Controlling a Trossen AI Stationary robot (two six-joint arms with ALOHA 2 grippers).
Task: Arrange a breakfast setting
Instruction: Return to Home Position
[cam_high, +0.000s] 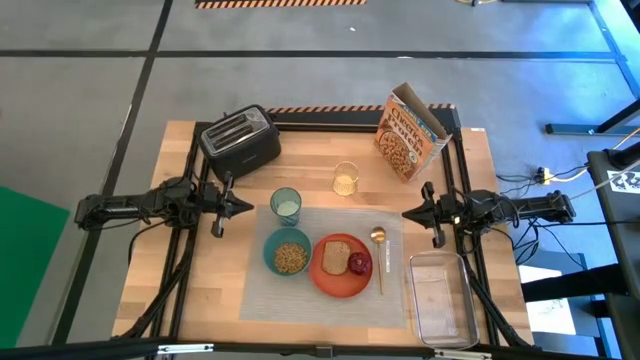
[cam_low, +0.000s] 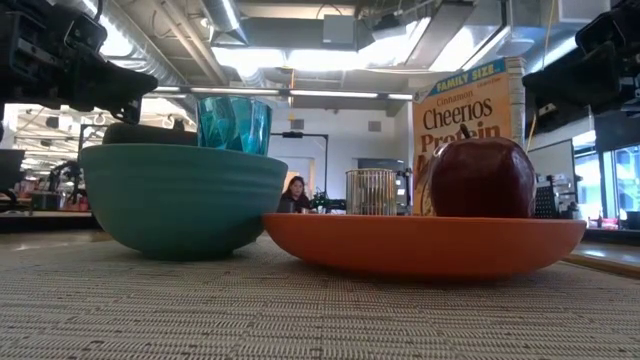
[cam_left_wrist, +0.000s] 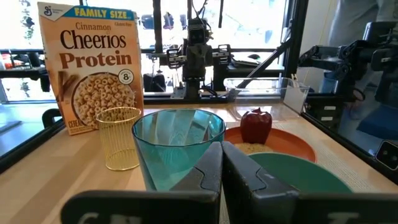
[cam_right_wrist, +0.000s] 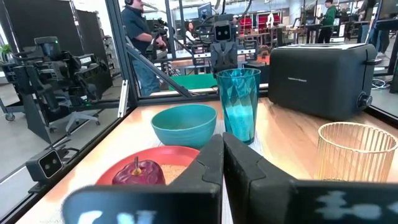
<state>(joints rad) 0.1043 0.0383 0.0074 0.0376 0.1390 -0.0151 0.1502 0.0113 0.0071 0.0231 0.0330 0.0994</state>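
While the bowl (cam_high: 268, 250) holds cereal (cam_high: 291, 259), the plate (cam_high: 336, 289) holds toast (cam_high: 337, 255) and fruit (cam_high: 359, 264).

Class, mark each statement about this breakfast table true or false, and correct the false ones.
1. The apple sits on the orange plate. True.
2. The gold spoon lies in the teal bowl. False: it lies on the placemat, right of the plate.
3. The teal cup stands upright. True.
4. The left gripper holds the cup. False: it is shut and empty, apart from the cup; the right gripper is shut and empty too.
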